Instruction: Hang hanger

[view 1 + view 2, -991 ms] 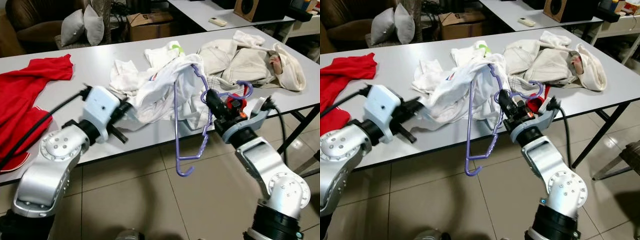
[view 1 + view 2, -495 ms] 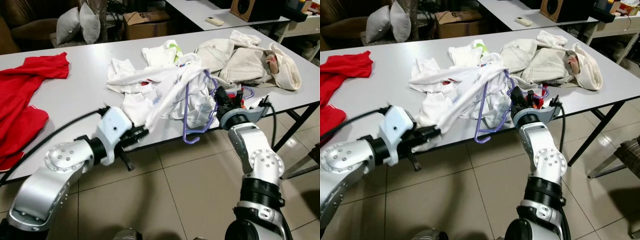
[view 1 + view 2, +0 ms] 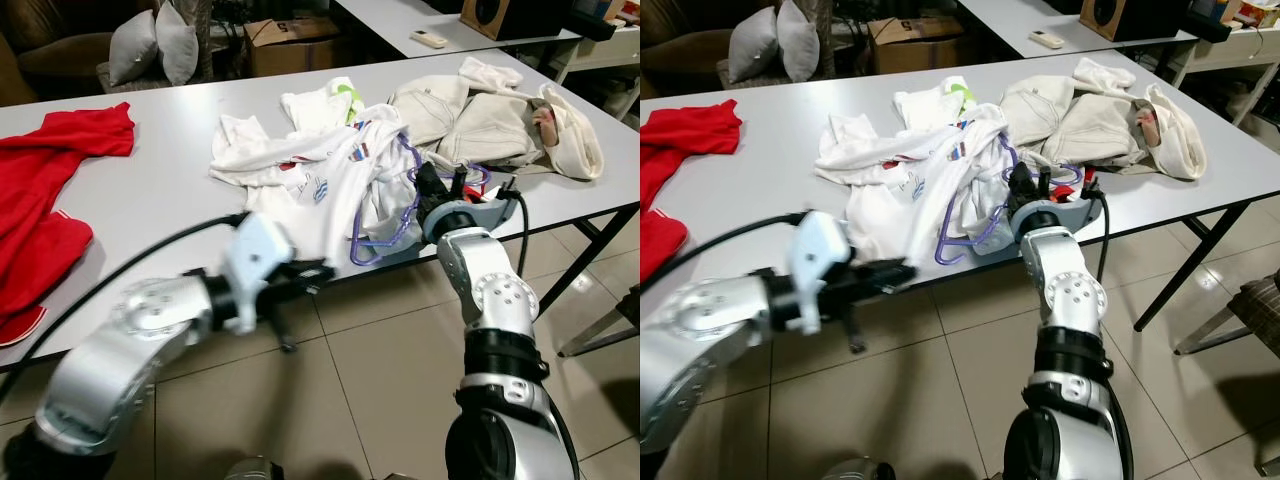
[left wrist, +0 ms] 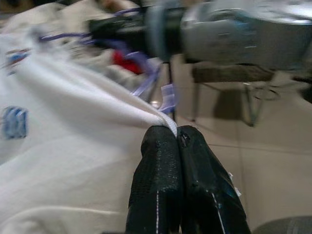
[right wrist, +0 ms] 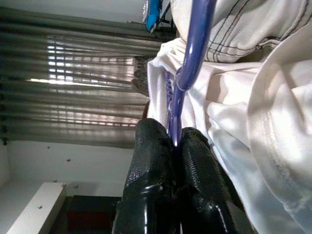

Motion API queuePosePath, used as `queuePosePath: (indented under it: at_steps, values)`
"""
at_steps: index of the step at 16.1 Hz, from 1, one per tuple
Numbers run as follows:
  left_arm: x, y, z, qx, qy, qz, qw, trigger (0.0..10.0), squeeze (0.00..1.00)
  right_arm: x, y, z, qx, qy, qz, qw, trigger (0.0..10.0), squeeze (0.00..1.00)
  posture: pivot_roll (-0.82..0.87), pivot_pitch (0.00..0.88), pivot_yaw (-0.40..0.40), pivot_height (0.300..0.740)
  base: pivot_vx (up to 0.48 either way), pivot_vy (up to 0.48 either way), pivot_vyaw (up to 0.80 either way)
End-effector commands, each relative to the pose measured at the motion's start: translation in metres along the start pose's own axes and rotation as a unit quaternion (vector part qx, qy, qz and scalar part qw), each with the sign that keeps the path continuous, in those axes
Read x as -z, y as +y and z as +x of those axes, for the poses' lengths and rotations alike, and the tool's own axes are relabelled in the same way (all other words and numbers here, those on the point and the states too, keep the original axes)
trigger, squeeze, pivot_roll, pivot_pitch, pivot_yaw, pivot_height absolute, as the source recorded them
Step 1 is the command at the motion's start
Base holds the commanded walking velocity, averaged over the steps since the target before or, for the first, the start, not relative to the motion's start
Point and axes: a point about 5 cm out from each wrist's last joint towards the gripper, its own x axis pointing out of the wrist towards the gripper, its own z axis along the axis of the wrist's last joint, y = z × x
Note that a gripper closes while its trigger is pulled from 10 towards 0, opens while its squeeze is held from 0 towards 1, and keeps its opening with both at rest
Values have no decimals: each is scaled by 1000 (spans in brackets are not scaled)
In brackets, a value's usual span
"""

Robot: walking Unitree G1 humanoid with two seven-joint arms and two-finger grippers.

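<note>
Grey table (image 3: 150, 190) piled with clothes. Left gripper (image 4: 176, 139) pinching white shirt (image 3: 330, 185) hem. Right gripper (image 5: 173, 141) squeezed tight on purple hanger (image 3: 385, 225) inside shirt.

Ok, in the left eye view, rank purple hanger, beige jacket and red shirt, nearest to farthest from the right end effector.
1. Purple hanger: clamped in the right end effector.
2. Beige jacket: just beyond, on the table's right.
3. Red shirt: far left end.

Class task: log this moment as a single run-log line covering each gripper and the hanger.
left gripper: shut on shirt hem | right gripper: shut on hanger | hanger: inside shirt, at table edge
</note>
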Motion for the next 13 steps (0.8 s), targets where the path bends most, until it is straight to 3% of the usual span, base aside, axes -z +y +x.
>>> queuePosePath:
  at_steps: [1,4,9,10,11,13]
  values:
    - [-2,-7,4,32,-2,5,999,0,0,30,28,9,-40,18,35,998,10000,0,65,35,-9,740,0,0,0]
    - [-16,-17,20,86,-36,7,996,0,0,37,26,17,-27,21,6,999,10000,0,54,38,-6,740,0,0,0]
    - [-23,-17,31,100,-32,37,994,39,0,48,27,24,-19,34,-29,999,10000,0,52,33,-5,740,0,0,0]
    - [-19,-19,34,106,-15,57,993,2667,0,52,29,25,-25,39,-39,998,10000,0,52,32,-6,740,0,0,0]
    - [-16,-20,37,101,-4,46,994,10000,0,54,31,26,-30,40,-42,998,10000,0,52,31,-5,740,0,0,0]
    - [-17,-19,36,101,1,23,995,10000,1000,53,31,26,-35,41,-43,998,10000,0,55,32,-5,740,0,0,0]
